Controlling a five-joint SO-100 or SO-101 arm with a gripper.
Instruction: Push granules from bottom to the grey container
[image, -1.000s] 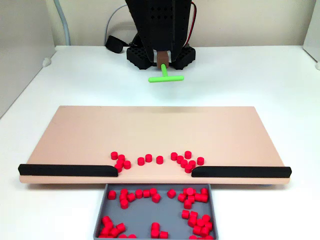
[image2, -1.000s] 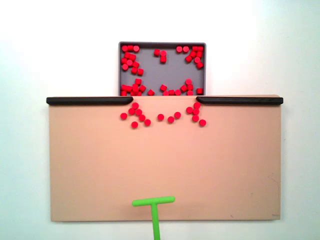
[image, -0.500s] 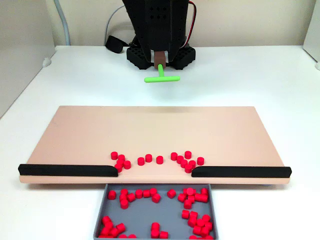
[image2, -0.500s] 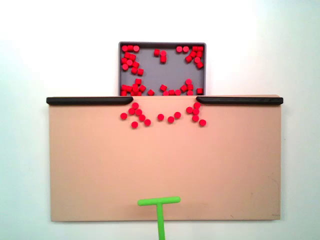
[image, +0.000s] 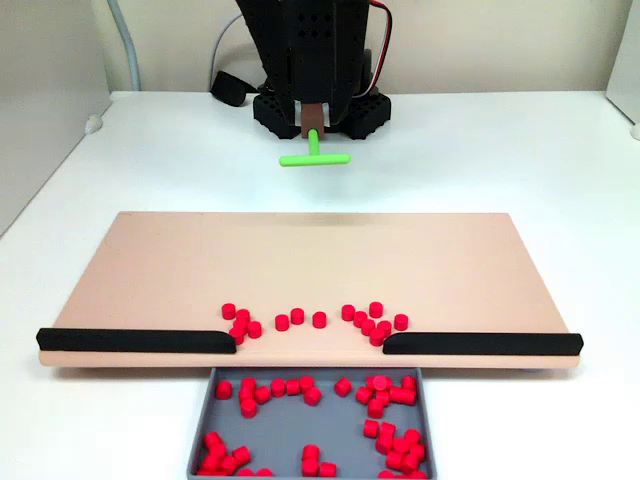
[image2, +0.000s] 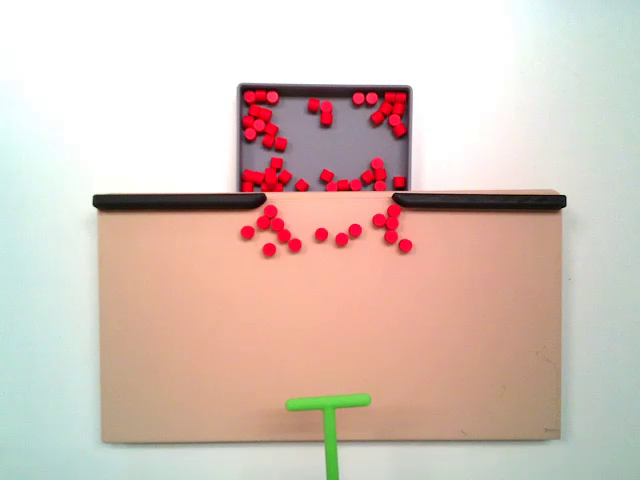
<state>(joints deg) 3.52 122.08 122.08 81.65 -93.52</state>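
Smooth tan board (image2: 330, 330) w/ two matte black strips on white surface (image: 480, 170). Glossy red cylindrical granules (image2: 320, 234) sit by the strip gap; more in the shallow grey container (image2: 325, 145). Hand (image: 314, 128) closed on green T-shaped pusher (image: 314, 156); black arm seen from the front.

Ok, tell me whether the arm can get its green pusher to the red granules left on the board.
Probably yes. Between the green T-shaped pusher and the red granules lies only bare tan board. The black strips flank the gap into the grey tray, without blocking it.
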